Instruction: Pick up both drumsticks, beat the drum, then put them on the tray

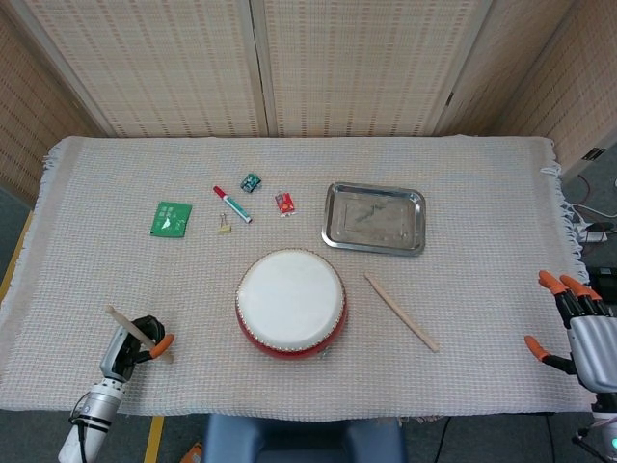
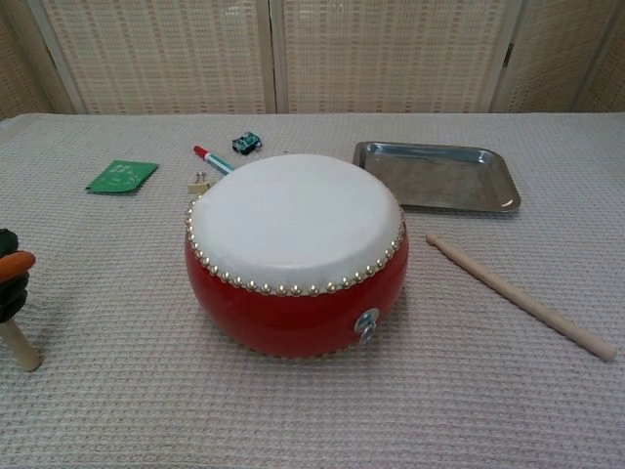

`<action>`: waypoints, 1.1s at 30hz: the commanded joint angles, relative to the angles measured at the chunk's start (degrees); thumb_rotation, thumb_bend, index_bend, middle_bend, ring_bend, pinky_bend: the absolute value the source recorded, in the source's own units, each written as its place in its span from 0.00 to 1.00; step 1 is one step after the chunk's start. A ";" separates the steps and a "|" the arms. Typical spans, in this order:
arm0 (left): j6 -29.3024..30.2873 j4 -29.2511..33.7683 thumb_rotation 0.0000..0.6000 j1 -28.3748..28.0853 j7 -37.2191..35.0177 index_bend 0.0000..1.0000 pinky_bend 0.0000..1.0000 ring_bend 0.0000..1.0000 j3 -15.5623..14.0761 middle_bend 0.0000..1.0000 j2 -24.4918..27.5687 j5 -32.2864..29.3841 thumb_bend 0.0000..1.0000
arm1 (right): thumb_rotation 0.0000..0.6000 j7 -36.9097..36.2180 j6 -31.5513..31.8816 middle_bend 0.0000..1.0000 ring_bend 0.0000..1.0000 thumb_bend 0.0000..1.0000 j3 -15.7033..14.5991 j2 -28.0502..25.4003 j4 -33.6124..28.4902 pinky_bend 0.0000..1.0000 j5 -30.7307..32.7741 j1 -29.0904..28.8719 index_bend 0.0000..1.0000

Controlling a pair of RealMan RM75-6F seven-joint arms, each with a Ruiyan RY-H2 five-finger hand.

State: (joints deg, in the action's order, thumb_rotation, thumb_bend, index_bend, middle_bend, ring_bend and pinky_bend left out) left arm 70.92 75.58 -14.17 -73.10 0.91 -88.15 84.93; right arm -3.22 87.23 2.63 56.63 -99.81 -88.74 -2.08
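Left robot hand grasping one drumstick at the near-left worktop corner.
Right robot hand released, fingers apart, off the right edge. Second drumstick lies on the cloth between drum and that edge; tray sits behind it, just beyond the drum.

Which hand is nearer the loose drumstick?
Right. The right hand hangs open off the table's right edge, apart from the loose drumstick lying right of the drum. The left hand is to the left of the drum, gripping the other stick.
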 commanded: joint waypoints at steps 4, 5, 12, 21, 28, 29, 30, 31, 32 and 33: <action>0.58 -0.77 1.00 0.43 0.75 0.75 0.76 0.74 -0.44 0.80 -0.76 0.64 0.28 | 1.00 0.04 0.34 0.18 0.03 0.15 0.02 -0.07 -0.09 0.16 -0.09 0.17 0.08; 0.86 -1.02 1.00 0.56 0.86 0.75 0.77 0.74 -0.53 0.80 -0.91 0.83 0.29 | 1.00 0.05 0.38 0.18 0.03 0.15 0.01 -0.09 -0.11 0.16 -0.07 0.22 0.08; 1.67 -3.51 1.00 0.96 0.54 0.79 0.79 0.76 -2.24 0.84 -1.75 2.98 0.32 | 1.00 0.18 0.46 0.18 0.03 0.15 -0.03 -0.05 -0.23 0.16 -0.14 0.31 0.08; 2.11 -7.70 1.00 1.79 -1.01 0.80 0.79 0.76 -4.74 0.84 -3.82 4.81 0.32 | 1.00 0.36 0.42 0.18 0.03 0.15 -0.02 -0.03 -0.57 0.16 -0.25 0.26 0.08; 1.64 -10.48 1.00 2.04 -1.02 0.83 0.80 0.79 -5.11 0.87 -6.15 4.56 0.35 | 1.00 0.69 0.50 0.18 0.03 0.15 0.00 -0.07 -0.97 0.16 -0.44 0.25 0.08; 1.54 -10.80 1.00 2.03 -1.13 0.84 0.81 0.80 -5.02 0.88 -6.49 4.41 0.36 | 1.00 0.70 0.54 0.18 0.03 0.15 -0.01 -0.07 -1.01 0.16 -0.45 0.27 0.08; 1.56 -11.05 1.00 2.03 -1.11 0.85 0.82 0.81 -4.91 0.89 -6.74 4.33 0.37 | 1.00 0.72 0.54 0.18 0.03 0.15 -0.02 -0.08 -1.04 0.16 -0.46 0.28 0.08; 1.60 -11.30 1.00 2.04 -1.05 0.86 0.84 0.82 -4.81 0.90 -6.98 4.25 0.37 | 1.00 0.74 0.57 0.18 0.03 0.15 -0.01 -0.09 -1.07 0.16 -0.47 0.29 0.08; 1.67 -11.54 1.00 2.07 -0.99 0.87 0.86 0.83 -4.65 0.91 -7.28 4.10 0.38 | 1.00 0.75 0.63 0.18 0.03 0.15 -0.01 -0.11 -1.11 0.16 -0.48 0.32 0.08; 1.71 -11.67 1.00 2.06 -0.96 0.88 0.87 0.84 -4.55 0.92 -7.46 4.04 0.39 | 1.00 0.78 0.67 0.18 0.03 0.15 0.00 -0.12 -1.14 0.16 -0.48 0.34 0.08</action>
State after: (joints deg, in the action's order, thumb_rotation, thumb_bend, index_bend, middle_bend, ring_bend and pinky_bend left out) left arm 72.58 64.02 -12.11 -74.11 -3.75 -95.46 89.07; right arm -2.45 87.89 2.63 56.51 -100.94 -89.22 -1.75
